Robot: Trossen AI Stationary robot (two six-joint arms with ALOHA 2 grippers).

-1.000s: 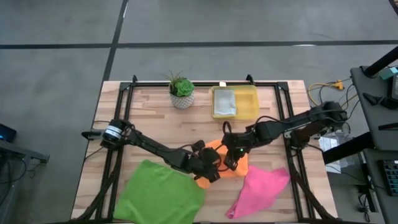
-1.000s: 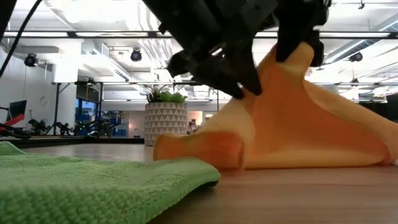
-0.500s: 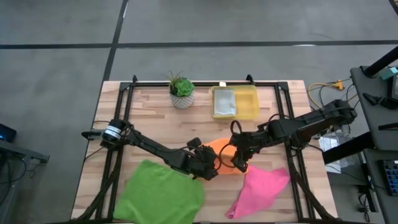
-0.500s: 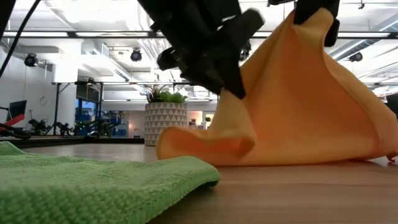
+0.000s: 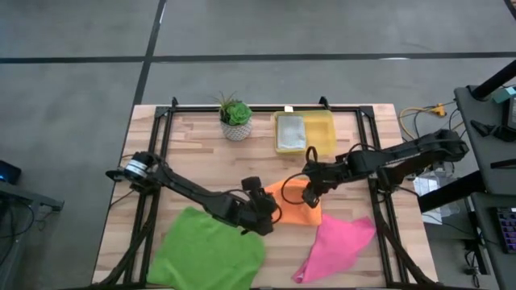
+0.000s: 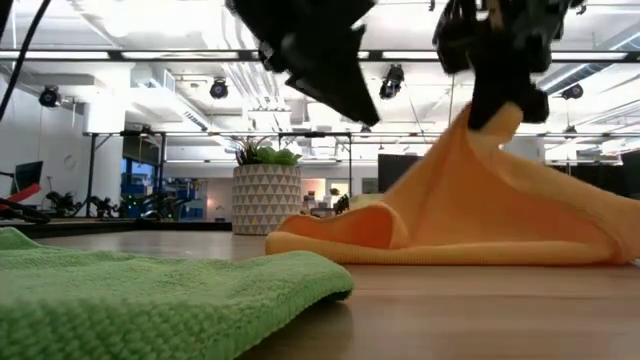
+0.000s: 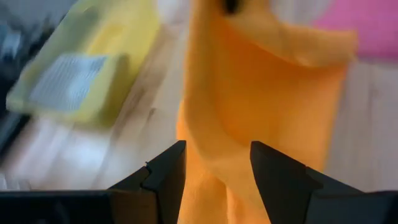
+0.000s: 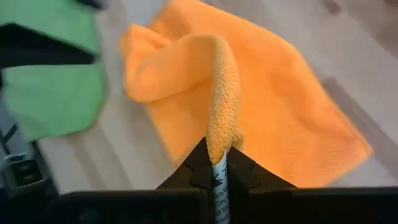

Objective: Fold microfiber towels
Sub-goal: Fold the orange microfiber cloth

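The right gripper is clenched on one edge of the soft orange microfiber towel at mid-table, holding it up as a peak while the rest lies on the wooden table. The left gripper stands released just beside the towel's near fold, holding nothing. The low view shows the lifted peak; the high view flattens it.

One camera looks straight down on the whole worktop, another sits at its surface looking level into the room, and each wrist camera peers closely past its own tool, all four sharing the orange towel at centre.
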